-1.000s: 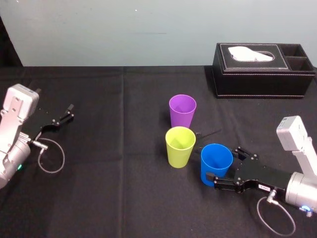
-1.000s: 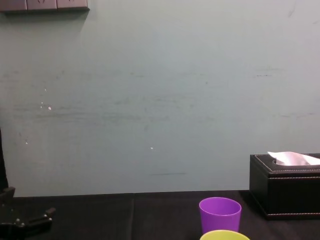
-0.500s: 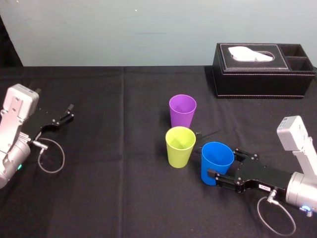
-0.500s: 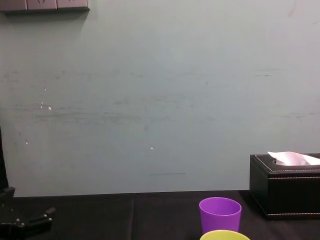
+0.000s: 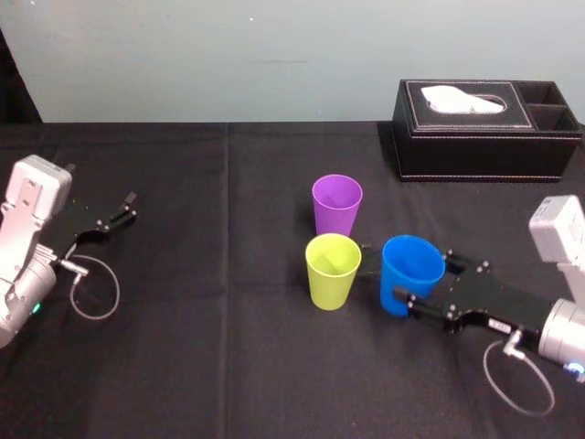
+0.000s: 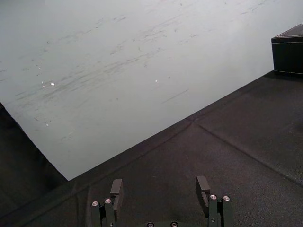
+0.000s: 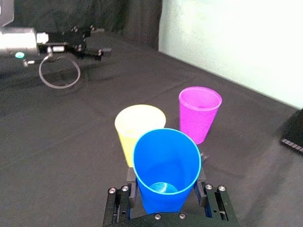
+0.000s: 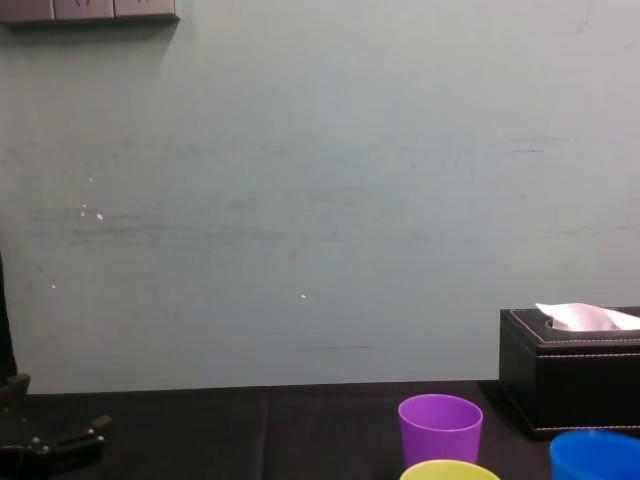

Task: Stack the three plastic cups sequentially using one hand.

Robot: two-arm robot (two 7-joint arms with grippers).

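Blue cup [image 5: 409, 267]: clamped about midway up its wall between the two fingers of the right gripper [image 5: 423, 276]. The gripper comes in from the robot's right with its fingertips pointing toward the robot's left. Its jaws stand only as wide as the cup.

Black-clothed table [image 5: 228, 357]: lies under both arms and carries the other items.

Black tissue box [image 5: 484, 137]: well apart from the right gripper, on its far side toward the wall. A white tissue [image 5: 462, 98] shows at the slot.

Left gripper [image 5: 125, 208]: parked well apart from the right gripper, across the table at the robot's left. Its fingers [image 6: 116, 188] are spread wide with nothing between them.

Held cup, further detail: mouth upward and empty. In the chest view its rim [image 8: 596, 440] stands higher than the rim of the yellow-green cup. Whether its base clears the cloth cannot be told.

Yellow-green cup [image 5: 331, 274]: upright and empty, just ahead of the right gripper's fingertips. The head view shows a narrow gap between it and the held cup.

Purple cup [image 5: 337, 206]: upright and empty, farther ahead of the fingertips and off toward the wall side. It is near the yellow-green cup but apart from it.

Grey cable loop [image 5: 519, 384]: hangs behind the right gripper at its wrist end.

White label [image 5: 498, 326]: on the right gripper's body, behind the fingers.
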